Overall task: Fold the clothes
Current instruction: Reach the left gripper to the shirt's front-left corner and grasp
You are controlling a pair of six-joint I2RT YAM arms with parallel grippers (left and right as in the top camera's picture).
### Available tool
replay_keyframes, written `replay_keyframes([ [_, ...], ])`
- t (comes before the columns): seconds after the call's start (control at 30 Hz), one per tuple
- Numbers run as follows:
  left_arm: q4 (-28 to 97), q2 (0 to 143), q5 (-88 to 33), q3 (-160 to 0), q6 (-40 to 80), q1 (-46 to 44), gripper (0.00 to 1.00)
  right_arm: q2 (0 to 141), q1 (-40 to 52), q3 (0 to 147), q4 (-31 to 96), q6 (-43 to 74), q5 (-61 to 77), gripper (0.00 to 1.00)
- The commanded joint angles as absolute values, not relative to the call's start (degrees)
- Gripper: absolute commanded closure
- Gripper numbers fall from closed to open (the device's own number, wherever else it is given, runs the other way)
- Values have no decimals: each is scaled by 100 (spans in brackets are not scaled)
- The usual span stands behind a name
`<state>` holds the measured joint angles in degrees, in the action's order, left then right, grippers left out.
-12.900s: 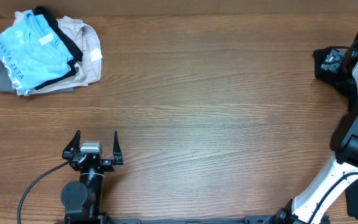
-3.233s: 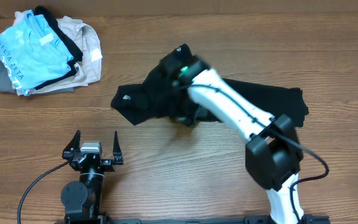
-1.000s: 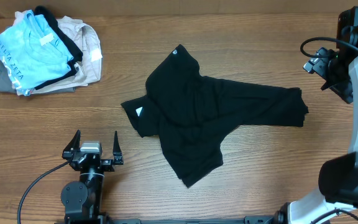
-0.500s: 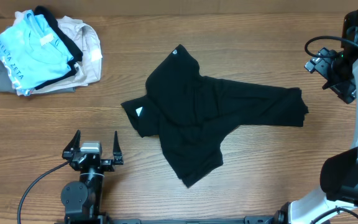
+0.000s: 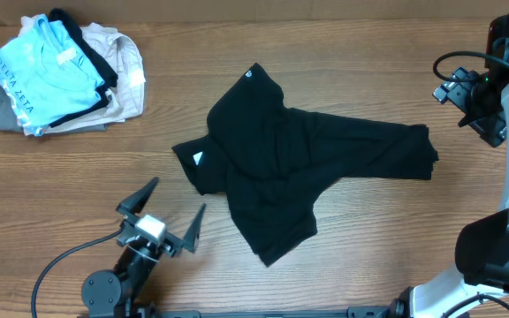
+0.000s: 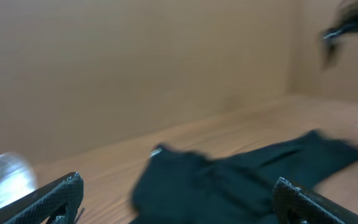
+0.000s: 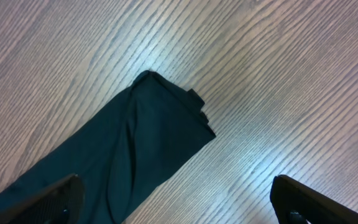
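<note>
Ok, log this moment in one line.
black T-shirt: crumpled, unfolded, untouched | left gripper: fingers open, empty, clear of shirt | right gripper: fingers open, empty, beyond shirt's right end

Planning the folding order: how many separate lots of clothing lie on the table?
2: the black T-shirt crumpled in the middle, and a mixed pile at the far left corner. The pile may hide further garments.

The only lettering I can read is on the light blue shirt (image 5: 47, 79) at the far left: white capitals along its left edge, ending in what looks like "ZETA". The word before it is unclear. The white tag (image 5: 199, 158) on the black T-shirt (image 5: 272, 168) is too small for me to read.
</note>
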<state>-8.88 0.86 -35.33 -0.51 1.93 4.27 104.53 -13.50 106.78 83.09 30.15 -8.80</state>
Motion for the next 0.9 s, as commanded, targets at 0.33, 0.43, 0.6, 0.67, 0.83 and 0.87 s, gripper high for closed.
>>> replay_keyframes([
  [0.33,598,1216,-4639,-2526,666,449,0,10429,-1358,10687,8276,2998,-862,0],
  [0.43,795,1914,-5378,-3234,663,449,0,10429,-1358,10687,8272,2993,-760,0],
  [0.6,261,2558,-6333,-3500,1009,449,0,10429,-1358,10687,8281,2995,-760,0],
  [0.67,75,2764,-6436,-3586,1479,447,0,10429,-1358,10687,8278,2995,-760,0],
  [0.83,967,3059,-6156,-4211,1555,309,0,10429,-1358,10687,8267,2995,-760,0],
  [0.87,1385,3109,-5905,-4390,1374,233,0,10429,-1358,10687,8259,2995,-760,0],
])
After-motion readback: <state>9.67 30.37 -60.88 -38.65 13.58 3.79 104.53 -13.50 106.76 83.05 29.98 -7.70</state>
